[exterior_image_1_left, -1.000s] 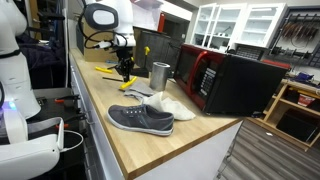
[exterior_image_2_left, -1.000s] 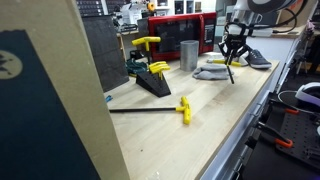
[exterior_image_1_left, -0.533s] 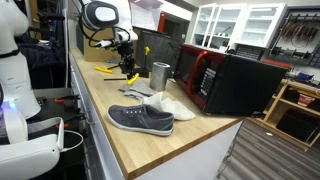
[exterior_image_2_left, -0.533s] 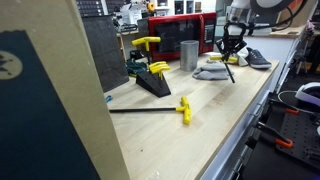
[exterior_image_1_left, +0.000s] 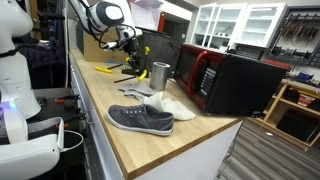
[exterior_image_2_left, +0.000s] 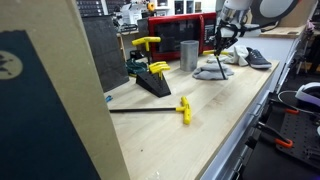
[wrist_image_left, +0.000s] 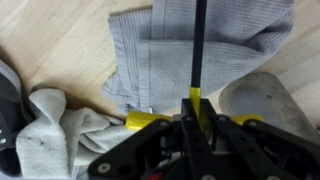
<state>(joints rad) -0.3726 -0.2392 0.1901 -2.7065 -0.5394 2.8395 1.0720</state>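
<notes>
My gripper (wrist_image_left: 197, 110) is shut on a T-handle hex key (wrist_image_left: 198, 45), its yellow handle crosswise in the jaws and its black shaft pointing down. It hangs above a folded grey cloth (wrist_image_left: 160, 50) and crumpled grey socks (wrist_image_left: 60, 130) on the wooden bench. In both exterior views the gripper (exterior_image_1_left: 135, 55) (exterior_image_2_left: 222, 40) is raised over the bench beside the metal cup (exterior_image_1_left: 160, 74) (exterior_image_2_left: 189, 54). The shaft tip (exterior_image_2_left: 213, 66) hovers just above the grey cloth (exterior_image_2_left: 212, 72). A grey shoe (exterior_image_1_left: 140, 119) lies nearer the bench's end.
A red and black microwave (exterior_image_1_left: 225, 80) stands behind the cup. A black rack of yellow hex keys (exterior_image_2_left: 150, 75) sits mid-bench, with another hex key (exterior_image_2_left: 182, 108) lying loose in front of it. A dark panel (exterior_image_2_left: 105, 50) stands by the rack.
The gripper has risen and shifted toward the metal cup, carrying the hex key with it. The shoe, cloth and socks have stayed put.
</notes>
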